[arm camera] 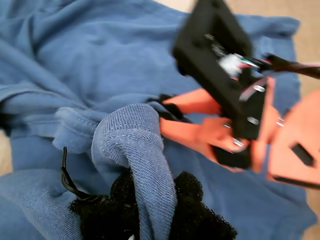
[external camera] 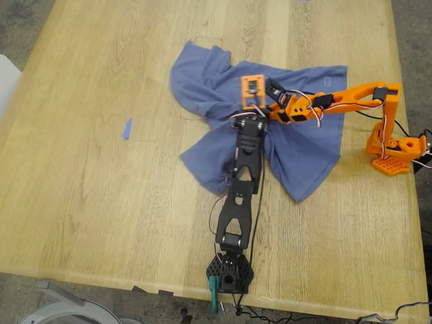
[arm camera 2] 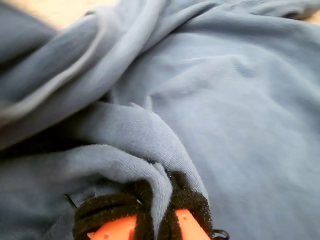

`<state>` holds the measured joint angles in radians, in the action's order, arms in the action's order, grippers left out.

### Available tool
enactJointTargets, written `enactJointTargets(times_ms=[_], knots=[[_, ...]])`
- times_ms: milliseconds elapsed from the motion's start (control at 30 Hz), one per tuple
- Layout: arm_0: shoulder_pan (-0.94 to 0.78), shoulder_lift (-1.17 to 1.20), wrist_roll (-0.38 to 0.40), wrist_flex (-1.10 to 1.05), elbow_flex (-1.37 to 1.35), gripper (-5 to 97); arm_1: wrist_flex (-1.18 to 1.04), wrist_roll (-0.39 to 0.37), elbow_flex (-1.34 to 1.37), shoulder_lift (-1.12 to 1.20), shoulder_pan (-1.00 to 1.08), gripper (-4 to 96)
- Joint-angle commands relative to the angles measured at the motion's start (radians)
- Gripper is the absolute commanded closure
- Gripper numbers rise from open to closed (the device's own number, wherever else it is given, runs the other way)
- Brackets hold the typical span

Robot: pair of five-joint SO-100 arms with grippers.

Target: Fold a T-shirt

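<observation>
The periwinkle-blue T-shirt (external camera: pixel 202 77) lies crumpled in the middle of the wooden table (external camera: pixel 88 189). Its chest print does not show. My first gripper (external camera: pixel 250 116), on the black arm, is shut on a raised fold of the T-shirt (arm camera: pixel 135 145) between black foam pads (arm camera: pixel 192 210). My second gripper (external camera: pixel 267 110), on the orange arm, is shut on another fold of the T-shirt (arm camera 2: pixel 150 150) between its black-padded orange fingers (arm camera 2: pixel 187 222). The two grippers meet close together over the shirt's middle. The orange gripper with its black camera box (arm camera: pixel 220 60) shows in the first wrist view.
A small blue tape scrap (external camera: pixel 127 128) lies on the table at the exterior view's left. The black arm's base (external camera: pixel 229 273) stands at the near edge and the orange arm's base (external camera: pixel 395 152) at the exterior view's right, with cables beside it.
</observation>
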<state>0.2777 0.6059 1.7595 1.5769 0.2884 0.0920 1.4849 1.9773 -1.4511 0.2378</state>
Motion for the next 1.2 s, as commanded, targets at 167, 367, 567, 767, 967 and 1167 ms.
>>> enactJointTargets(times_ms=[167, 367, 567, 767, 967, 1167], knots=[[0.258, 0.201, -0.012, -0.048, 0.044, 92, 0.072, -0.009, 0.055, -0.078, 0.046, 91.3], [0.387, 0.152, -0.011, -0.11, 0.044, 92, 0.1, -0.009, 0.106, -0.1, 0.08, 91.3], [0.503, 0.055, -0.009, -0.219, 0.044, 92, 0.138, -0.011, 0.192, -0.149, 0.115, 91.3], [0.571, -0.095, -0.009, -0.318, 0.046, 91, 0.166, -0.011, 0.287, -0.213, 0.143, 91.3], [0.583, -0.258, -0.003, -0.403, 0.046, 92, 0.175, -0.011, 0.325, -0.25, 0.147, 91.3], [0.578, -0.37, 0.0, -0.476, 0.046, 91, 0.169, -0.011, 0.337, -0.27, 0.146, 91.3]])
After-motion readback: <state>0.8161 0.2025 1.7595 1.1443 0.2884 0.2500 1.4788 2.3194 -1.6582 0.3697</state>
